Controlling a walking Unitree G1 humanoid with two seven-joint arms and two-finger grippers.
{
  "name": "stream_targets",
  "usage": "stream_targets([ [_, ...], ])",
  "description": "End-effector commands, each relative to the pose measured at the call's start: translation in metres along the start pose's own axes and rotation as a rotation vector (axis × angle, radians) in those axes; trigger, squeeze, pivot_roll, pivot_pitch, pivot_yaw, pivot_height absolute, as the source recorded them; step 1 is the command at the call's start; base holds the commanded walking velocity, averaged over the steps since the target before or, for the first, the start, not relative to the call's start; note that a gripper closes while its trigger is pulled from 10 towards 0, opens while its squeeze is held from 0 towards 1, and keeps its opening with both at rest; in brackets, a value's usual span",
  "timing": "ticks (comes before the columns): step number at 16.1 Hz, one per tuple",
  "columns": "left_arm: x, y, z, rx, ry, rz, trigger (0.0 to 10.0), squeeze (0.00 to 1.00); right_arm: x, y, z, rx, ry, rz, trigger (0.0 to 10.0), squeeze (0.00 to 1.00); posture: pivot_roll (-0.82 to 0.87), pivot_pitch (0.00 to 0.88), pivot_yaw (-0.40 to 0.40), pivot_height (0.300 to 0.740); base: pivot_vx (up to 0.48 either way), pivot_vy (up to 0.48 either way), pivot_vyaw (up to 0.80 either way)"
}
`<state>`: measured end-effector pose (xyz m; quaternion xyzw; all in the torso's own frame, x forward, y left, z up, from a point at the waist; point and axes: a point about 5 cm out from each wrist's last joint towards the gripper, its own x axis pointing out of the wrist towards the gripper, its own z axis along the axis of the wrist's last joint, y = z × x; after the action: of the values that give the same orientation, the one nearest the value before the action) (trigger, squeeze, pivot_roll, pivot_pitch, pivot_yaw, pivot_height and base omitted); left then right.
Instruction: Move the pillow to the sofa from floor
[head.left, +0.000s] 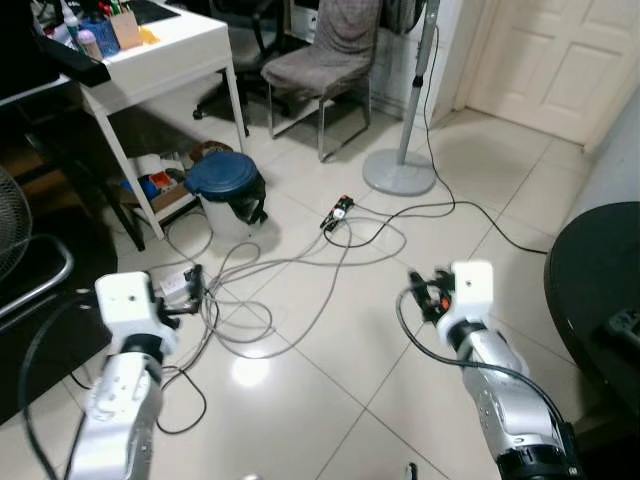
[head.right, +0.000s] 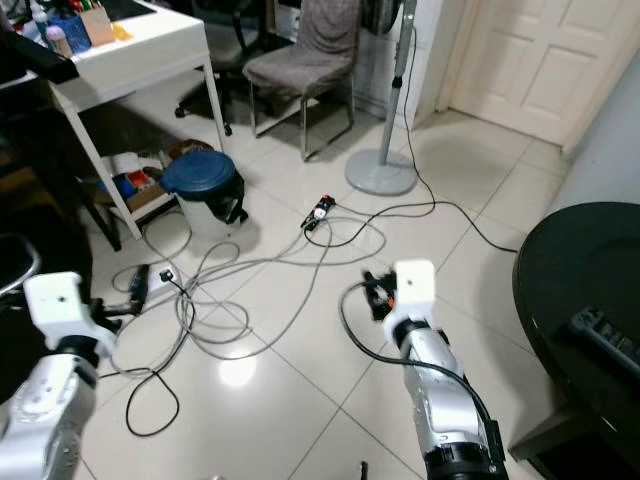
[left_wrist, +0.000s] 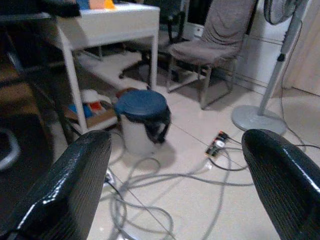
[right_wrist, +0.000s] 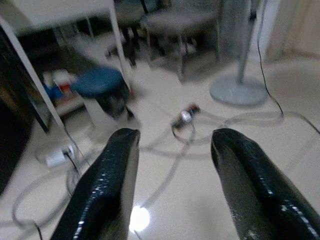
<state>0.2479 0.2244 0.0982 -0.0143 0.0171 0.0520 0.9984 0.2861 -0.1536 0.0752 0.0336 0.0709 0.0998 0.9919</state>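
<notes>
Across the middle of the head views, we are looking down at a pale tiled floor (head.left: 330, 400) strewn with a tangle of grey cables (head.left: 270, 290), and we are not making out any pillow or sofa among what is lying there, so we cannot tell where the pillow is. Our left arm is reaching in at the lower left of the frame and our right arm at the lower right, both held above the tiles. Through the left wrist view, the left pincer (left_wrist: 175, 185) is holding its two black fingers (left_wrist: 70, 185) wide apart with nothing between them; through the right wrist view, the right pincer (right_wrist: 172, 185) is likewise standing open and gripping nothing. Left of centre, a white bin with a blue lid (head.left: 226, 180) is standing beside the leg of a white tabletop (head.left: 160, 50) that is filling the upper left of the frame. At the top centre a grey chair (head.left: 325, 60) is sitting on the tiles, and just right of it a fan stand is rising from its round base (head.left: 398, 172). A white panelled door (head.left: 555, 55) is occupying the upper right, and a dark round table (head.left: 595, 290) is cutting in at the right edge.
</notes>
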Motion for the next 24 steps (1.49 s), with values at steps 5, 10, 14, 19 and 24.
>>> stream_targets([
  [5,-0.004,-0.029,0.013,0.073,0.020,-0.090,10.0,0.00,-0.001,0.000,0.025,0.033,-0.036,0.056,10.0,1.00,0.09,0.000,0.002,0.740,0.000,0.000,0.00],
  [10,-0.011,-0.035,0.030,0.058,0.013,-0.045,10.0,0.00,-0.021,-0.001,0.049,0.028,-0.043,0.067,10.0,1.00,0.07,0.000,-0.004,0.740,0.000,0.000,0.00],
  [14,-0.009,-0.027,0.036,0.063,-0.012,0.005,10.0,0.00,-0.020,-0.005,0.049,-0.057,-0.021,0.014,10.0,0.00,0.05,0.000,-0.002,0.740,0.000,0.000,0.00],
  [19,0.005,-0.034,0.045,0.147,-0.023,-0.040,10.0,0.00,-0.013,0.005,0.047,-0.027,-0.018,-0.004,10.0,0.00,0.05,0.000,0.018,0.740,0.000,0.000,0.00],
  [24,0.012,-0.036,0.050,0.187,-0.027,-0.032,10.0,0.00,-0.005,0.014,0.048,0.006,-0.029,0.063,10.0,0.00,0.07,0.000,-0.002,0.740,0.000,0.000,0.80],
])
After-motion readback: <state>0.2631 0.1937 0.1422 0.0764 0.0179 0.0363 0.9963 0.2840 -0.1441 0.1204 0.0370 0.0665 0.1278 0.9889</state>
